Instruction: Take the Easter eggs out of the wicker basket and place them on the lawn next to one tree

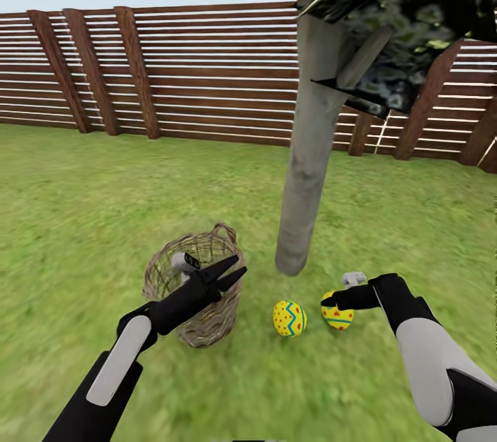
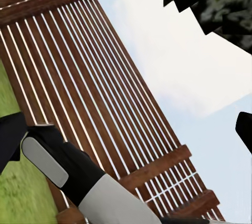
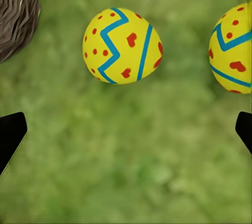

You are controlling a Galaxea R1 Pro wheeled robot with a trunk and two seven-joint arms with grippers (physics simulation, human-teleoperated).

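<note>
The wicker basket [image 1: 195, 284] stands on the lawn [image 1: 103, 207] left of the pale tree trunk [image 1: 307, 152]. What lies inside the basket is hidden. Two yellow Easter eggs lie on the grass near the trunk's foot: one [image 1: 289, 318] [image 3: 122, 45] between basket and tree, the other [image 1: 338, 316] [image 3: 233, 48] just right of it. My right gripper [image 1: 330, 301] [image 3: 126, 132] hovers over that second egg, open and empty, partly covering it. My left gripper [image 1: 236, 268] is above the basket's rim, tilted upward, open and holding nothing.
The brown slatted fence [image 1: 207, 69] closes the garden behind the tree. Dark foliage [image 1: 414, 27] hangs low over the upper right. Grass stretches wide to the left and toward me. The basket's edge [image 3: 16, 14] shows in the right wrist view.
</note>
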